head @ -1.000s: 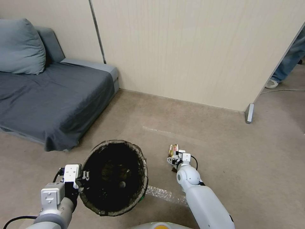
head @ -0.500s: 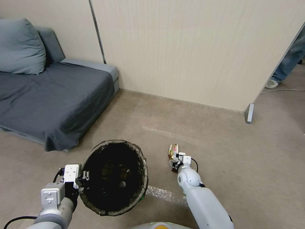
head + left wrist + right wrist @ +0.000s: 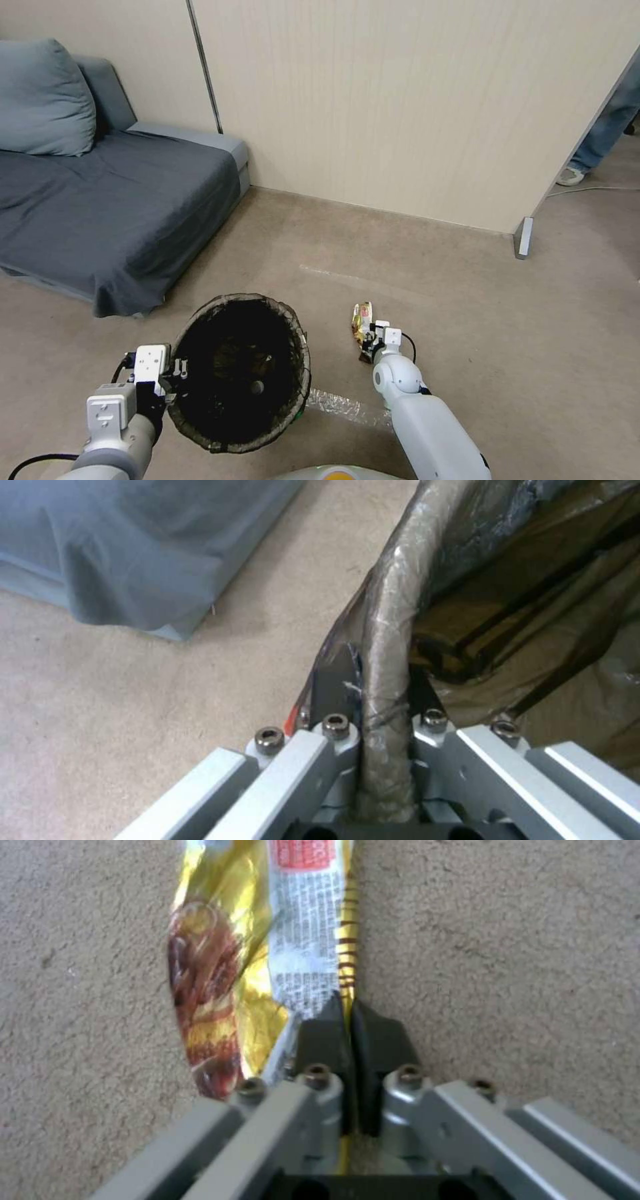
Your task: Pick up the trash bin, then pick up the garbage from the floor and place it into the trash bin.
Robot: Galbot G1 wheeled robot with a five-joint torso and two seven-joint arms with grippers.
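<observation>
Since a second ago, only the right gripper (image 3: 370,341) has moved down and closed on its wrapper (image 3: 362,318), lower centre.
Its fingers pinch the yellow snack wrapper's edge, thin hold, so lift slowly toward the trash bin (image 3: 200,313), lower left, whose lined rim the left gripper (image 3: 383,700) clamps.

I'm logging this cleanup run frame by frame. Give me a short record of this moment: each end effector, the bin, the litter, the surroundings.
left end effector: shut on the lined rim of the trash bin, at the bin's left side
right end effector: shut on one edge of the yellow snack wrapper, low over the carpet
trash bin contents: dark bag liner; items inside unclear
floor: beige carpet; a strip of clear plastic lies beside the bin
surroundings: grey sofa to the left, panel wall ahead
</observation>
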